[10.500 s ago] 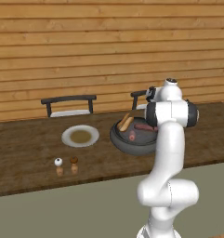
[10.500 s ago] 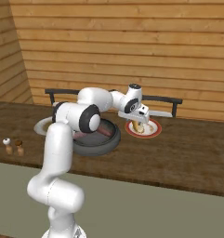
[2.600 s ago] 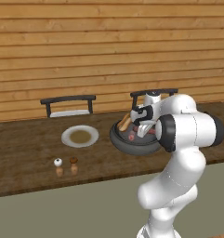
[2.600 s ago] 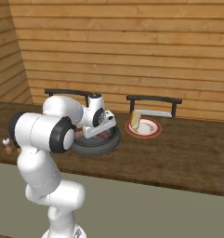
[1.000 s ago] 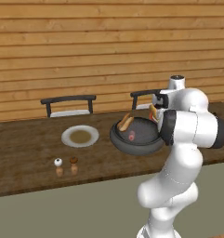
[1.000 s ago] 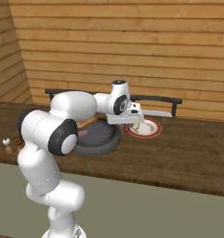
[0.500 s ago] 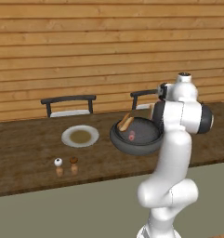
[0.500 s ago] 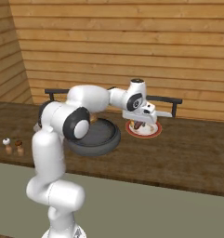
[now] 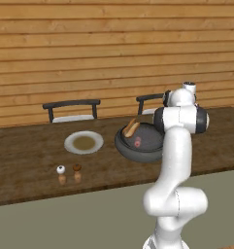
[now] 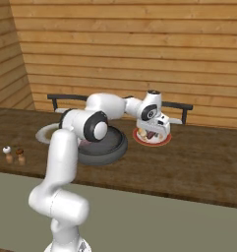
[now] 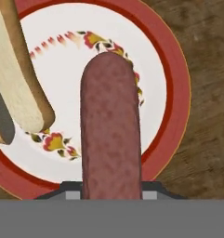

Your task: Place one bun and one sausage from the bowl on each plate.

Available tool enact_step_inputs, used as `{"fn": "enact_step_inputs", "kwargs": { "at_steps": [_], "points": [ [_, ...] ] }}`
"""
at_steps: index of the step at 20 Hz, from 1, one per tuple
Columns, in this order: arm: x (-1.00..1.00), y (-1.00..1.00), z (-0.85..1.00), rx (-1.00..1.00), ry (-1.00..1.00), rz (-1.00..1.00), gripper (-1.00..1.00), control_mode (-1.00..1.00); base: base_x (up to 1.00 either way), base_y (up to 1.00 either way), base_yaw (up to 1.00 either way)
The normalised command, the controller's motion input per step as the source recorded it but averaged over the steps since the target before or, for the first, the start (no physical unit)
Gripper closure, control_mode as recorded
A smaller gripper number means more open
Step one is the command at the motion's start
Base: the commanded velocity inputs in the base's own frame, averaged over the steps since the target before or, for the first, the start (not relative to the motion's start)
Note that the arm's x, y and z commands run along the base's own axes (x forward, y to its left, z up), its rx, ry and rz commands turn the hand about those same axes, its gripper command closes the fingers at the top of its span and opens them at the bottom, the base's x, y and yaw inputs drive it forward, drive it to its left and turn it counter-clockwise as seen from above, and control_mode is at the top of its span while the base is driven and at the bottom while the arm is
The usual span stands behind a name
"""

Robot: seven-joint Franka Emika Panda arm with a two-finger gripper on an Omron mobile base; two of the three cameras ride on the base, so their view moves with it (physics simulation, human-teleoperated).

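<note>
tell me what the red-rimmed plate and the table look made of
The round red-rimmed white plate looks like glazed ceramic, going by its smooth painted floral ring. The long dark brown table looks like matte wood, with visible grain streaks. Both are rendered, so this is only appearance.

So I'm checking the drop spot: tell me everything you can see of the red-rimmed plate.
The red-rimmed plate is round and white inside, with a broad red border and a ring of small red and yellow flowers. It lies flat on the dark wooden table, right of the bowl. A bun lies on it; the claw holds a sausage over it.
</note>
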Motion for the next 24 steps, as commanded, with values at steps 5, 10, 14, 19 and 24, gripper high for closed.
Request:
{"fn": "enact_step_inputs", "kwargs": {
  "at_steps": [5,10,14,19,24],
  "points": [
    [0.25,0.0,-0.33,0.0,0.0,-0.01,1.0,-1.0,0.0,0.0,0.0],
    [0.16,0.0,-0.18,0.0,0.0,0.0,1.0,-1.0,0.0,0.0,0.0],
    [0.06,0.0,-0.26,0.0,0.0,0.0,1.0,-1.0,0.0,0.0,0.0],
    [0.0,0.0,-0.03,0.0,0.0,0.0,1.0,-1.0,0.0,0.0,0.0],
    [0.0,0.0,0.0,0.0,0.0,0.0,-1.0,-1.0,0.0,0.0,0.0]
  ]
}}
